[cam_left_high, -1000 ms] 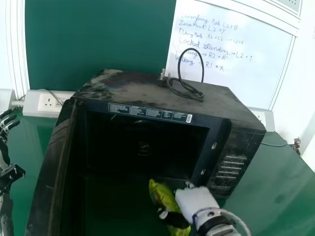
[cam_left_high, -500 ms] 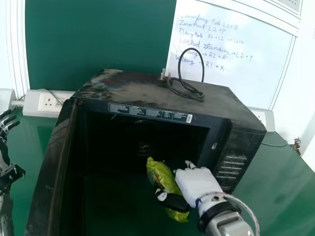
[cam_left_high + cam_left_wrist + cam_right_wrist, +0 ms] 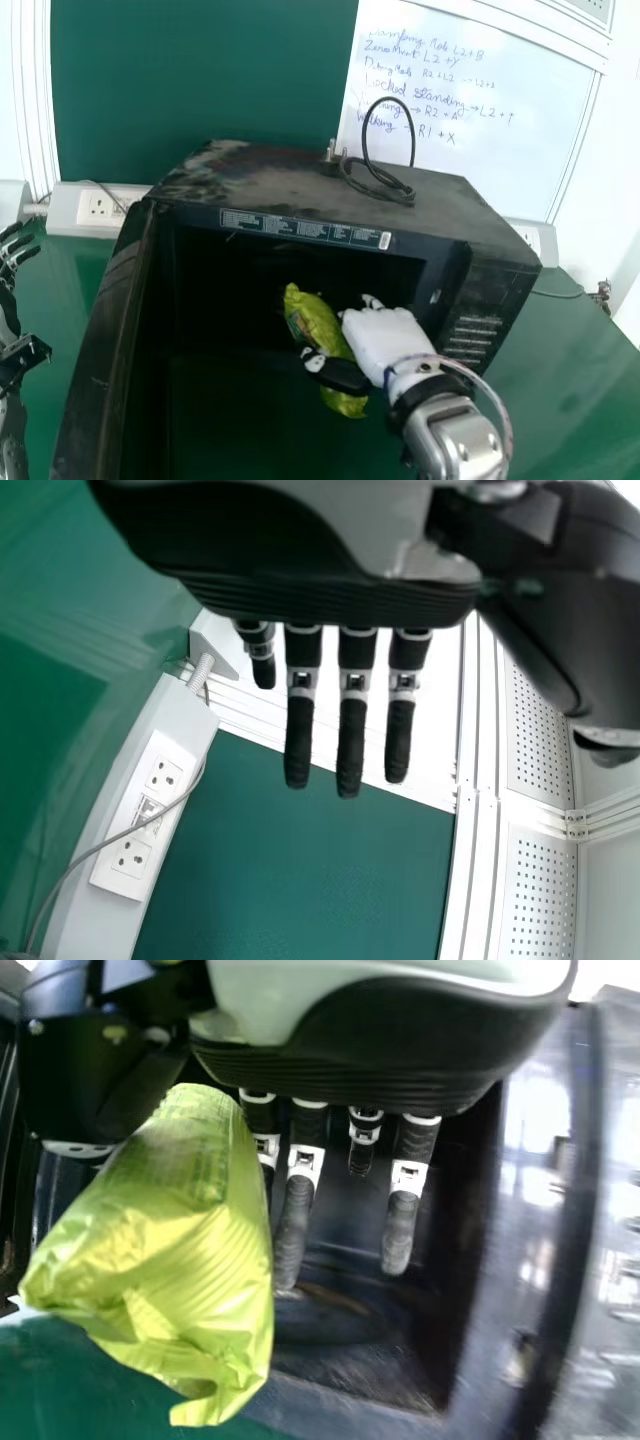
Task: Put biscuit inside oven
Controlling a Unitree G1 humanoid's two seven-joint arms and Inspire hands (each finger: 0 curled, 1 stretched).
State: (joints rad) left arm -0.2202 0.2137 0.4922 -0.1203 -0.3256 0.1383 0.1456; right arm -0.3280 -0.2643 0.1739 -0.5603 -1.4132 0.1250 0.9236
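Head view: the right robot hand (image 3: pixel 383 338) pinches a yellow-green biscuit packet (image 3: pixel 317 322) at the mouth of an open microwave oven (image 3: pixel 270 175), its thumb (image 3: pixel 338 374) hiding part of the wrapper. Darkness obscures the oven's interior (image 3: pixel 225 290). The left robot hand (image 3: pixel 10 252), fingers extended, is cut off at the edge.

In the head view, we see a yellow-green biscuit packet (image 3: pixel 318 325) at centre, a white-and-black right hand (image 3: pixel 384 340) lower right, a black oven (image 3: pixel 500 300) and a dark green board (image 3: pixel 200 80) upper left.
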